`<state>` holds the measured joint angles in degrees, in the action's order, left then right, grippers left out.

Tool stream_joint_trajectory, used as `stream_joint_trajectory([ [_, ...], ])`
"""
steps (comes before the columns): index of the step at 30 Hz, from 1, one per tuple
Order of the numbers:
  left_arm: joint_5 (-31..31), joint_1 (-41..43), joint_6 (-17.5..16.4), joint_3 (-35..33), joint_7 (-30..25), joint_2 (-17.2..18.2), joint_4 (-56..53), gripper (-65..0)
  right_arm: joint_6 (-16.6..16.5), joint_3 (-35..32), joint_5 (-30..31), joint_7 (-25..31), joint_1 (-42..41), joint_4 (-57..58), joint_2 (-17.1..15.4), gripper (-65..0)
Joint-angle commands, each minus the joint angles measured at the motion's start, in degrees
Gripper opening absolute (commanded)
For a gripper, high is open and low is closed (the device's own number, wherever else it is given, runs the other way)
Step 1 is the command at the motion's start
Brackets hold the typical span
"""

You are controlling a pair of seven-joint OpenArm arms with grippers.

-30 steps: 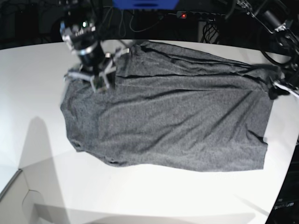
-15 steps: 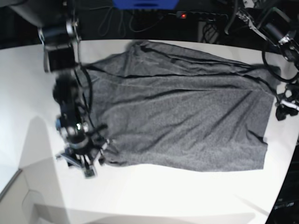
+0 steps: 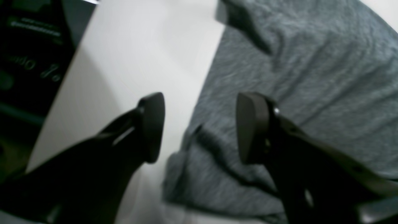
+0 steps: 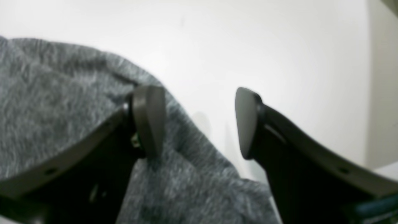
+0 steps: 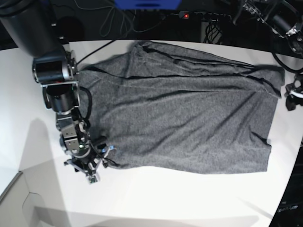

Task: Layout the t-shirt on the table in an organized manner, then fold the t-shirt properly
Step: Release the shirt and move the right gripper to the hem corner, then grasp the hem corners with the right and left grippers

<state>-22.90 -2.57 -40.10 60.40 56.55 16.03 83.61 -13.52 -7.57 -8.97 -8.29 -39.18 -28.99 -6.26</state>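
The big dark heather-grey knit t-shirt (image 5: 184, 113) lies spread across the broad smooth white tabletop (image 5: 156, 198), creased in long ridges along its far side and flatter toward the near edge.

Down at the shirt's near corner, on the base view's left, the right gripper (image 5: 97, 168) sits low over the table with its jaws released and standing wide. From its wrist camera, one dark finger (image 4: 149, 119) hangs right over the grey cloth (image 4: 62, 102), while the other finger (image 4: 247, 121) hangs over bare white table (image 4: 248, 46); the shirt's edge runs diagonally through the gap between them. Nothing is pinched there, and whether the finger actually touches the cloth I cannot tell.

Over on the far side, the left gripper (image 5: 293, 92) is at the table's edge just beside the shirt's corner. Its jaws are spread apart too. In its wrist view the edge of the grey fabric (image 3: 295, 77) falls between the fingers, one finger (image 3: 252, 124) above the cloth and the other finger (image 3: 152, 124) above white table (image 3: 140, 62). A small rumpled fold lies beneath the gap. It grasps nothing.
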Motion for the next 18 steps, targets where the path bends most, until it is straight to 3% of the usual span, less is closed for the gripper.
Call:
stream_joint_trajectory([
  [1, -0.97, -0.99, 0.10, 0.04, -1.30, 1.51, 1.00, -29.4, -0.06, -0.03, 0.31, 1.57, -1.74, -0.24, 0.50, -28.6],
  [8, -0.80, -2.66, 0.10, -0.05, -1.30, 1.68, 1.00, -29.4, -0.06, -0.21, 0.31, 1.83, 1.24, 0.11, 1.47, -31.0],
  [12, 2.10, -4.51, 0.10, -0.05, -1.30, 1.68, 1.18, -29.4, -0.06, -0.21, 0.31, 1.83, 2.48, 0.03, 1.56, -45.3],
  [16, 6.24, -7.50, 0.10, -0.05, -1.30, 1.68, 1.00, -29.4, -0.06, -0.12, 0.31, 1.83, 2.56, 0.03, 1.38, -65.0],
  [18, 8.52, -9.78, 0.10, -0.05, -1.57, 1.68, 1.00, -29.4, -0.06, -0.12, 0.23, 1.57, 2.48, -0.06, 1.03, -65.0],
])
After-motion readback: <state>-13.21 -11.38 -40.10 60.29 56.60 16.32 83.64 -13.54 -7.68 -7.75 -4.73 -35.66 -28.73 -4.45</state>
